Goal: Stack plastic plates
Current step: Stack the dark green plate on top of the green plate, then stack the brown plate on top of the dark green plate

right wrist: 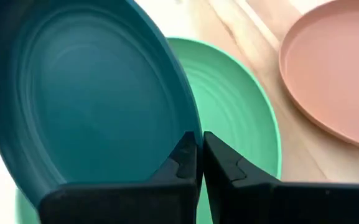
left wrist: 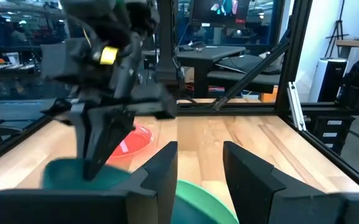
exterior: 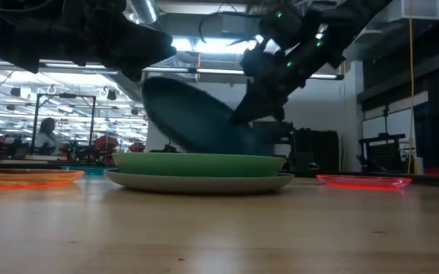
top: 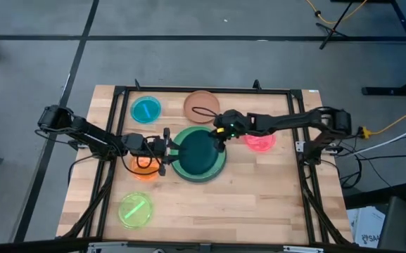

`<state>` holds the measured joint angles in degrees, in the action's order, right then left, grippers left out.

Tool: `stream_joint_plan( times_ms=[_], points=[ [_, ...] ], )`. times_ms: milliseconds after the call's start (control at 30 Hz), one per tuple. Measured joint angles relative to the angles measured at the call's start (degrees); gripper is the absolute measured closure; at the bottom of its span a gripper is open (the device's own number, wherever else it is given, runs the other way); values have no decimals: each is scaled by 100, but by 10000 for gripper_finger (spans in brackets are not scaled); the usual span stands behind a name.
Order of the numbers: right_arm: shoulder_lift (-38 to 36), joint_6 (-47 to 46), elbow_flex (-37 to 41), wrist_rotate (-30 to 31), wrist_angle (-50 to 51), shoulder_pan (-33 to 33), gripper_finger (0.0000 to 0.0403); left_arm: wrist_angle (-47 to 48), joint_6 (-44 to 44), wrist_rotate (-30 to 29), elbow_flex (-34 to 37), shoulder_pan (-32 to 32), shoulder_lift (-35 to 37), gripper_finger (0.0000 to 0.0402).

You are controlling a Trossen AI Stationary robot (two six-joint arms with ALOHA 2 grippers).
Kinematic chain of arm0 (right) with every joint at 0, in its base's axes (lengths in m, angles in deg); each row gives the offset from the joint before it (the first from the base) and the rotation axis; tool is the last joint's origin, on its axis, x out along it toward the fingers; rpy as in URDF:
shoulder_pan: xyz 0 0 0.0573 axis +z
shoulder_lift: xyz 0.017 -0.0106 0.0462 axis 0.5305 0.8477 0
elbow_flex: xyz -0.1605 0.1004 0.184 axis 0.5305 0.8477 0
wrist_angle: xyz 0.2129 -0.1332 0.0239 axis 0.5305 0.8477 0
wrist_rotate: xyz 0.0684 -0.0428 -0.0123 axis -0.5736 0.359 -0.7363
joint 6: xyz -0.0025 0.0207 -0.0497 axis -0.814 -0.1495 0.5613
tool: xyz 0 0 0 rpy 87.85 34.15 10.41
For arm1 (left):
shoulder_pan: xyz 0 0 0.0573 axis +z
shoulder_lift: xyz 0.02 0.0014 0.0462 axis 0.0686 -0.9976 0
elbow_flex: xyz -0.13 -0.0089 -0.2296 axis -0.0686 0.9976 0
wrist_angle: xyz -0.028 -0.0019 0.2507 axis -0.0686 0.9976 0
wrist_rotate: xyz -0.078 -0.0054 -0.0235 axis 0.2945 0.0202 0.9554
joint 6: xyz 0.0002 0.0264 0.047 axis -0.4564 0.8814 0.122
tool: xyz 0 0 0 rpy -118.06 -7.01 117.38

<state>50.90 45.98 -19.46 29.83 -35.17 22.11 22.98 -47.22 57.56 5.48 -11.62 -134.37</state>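
1. Progress check: the light green plate (top: 217, 166) already sat on the grey plate (exterior: 204, 183) mid-table, so the two big ones were done.
2. The dark teal plate (top: 199, 150) was in hand, tilted over that stack, its low edge down at the green one, looks like. The right gripper (top: 221, 139) had its fingers pinched on the rim.
3. Left to do, I'd say: set the teal down, then the terracotta plate (top: 201, 105), then the four small ones: cyan plate (top: 146, 109), pink plate (top: 260, 143), orange plate (top: 143, 169) and yellow-green plate (top: 135, 209), all lying apart on the table (top: 259, 204).
4. The left gripper (top: 165, 147) waited just beside the stack, fingers spread, holding nothing.
5. View differences: only the low view showed the grey plate under the green and how steeply the teal leaned. The overhead view hid both but showed every loose plate. The right wrist view showed the rim pinch up close.
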Motion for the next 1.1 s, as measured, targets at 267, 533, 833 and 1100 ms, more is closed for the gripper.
stream_joint_plan(
  times_ms=[267,533,833,1100],
  points=[
    [446,-4,0,-22,-252,-37,397,-2,-4,0,0,-2,0,280],
    [487,-165,0,125,-252,-76,397,-5,-9,0,0,-1,0,280],
    [487,-170,0,216,-250,-101,317,-22,-18,0,0,-2,0,280],
    [298,3,0,152,-148,-291,237,-25,-33,0,0,0,0,280]
  ],
)
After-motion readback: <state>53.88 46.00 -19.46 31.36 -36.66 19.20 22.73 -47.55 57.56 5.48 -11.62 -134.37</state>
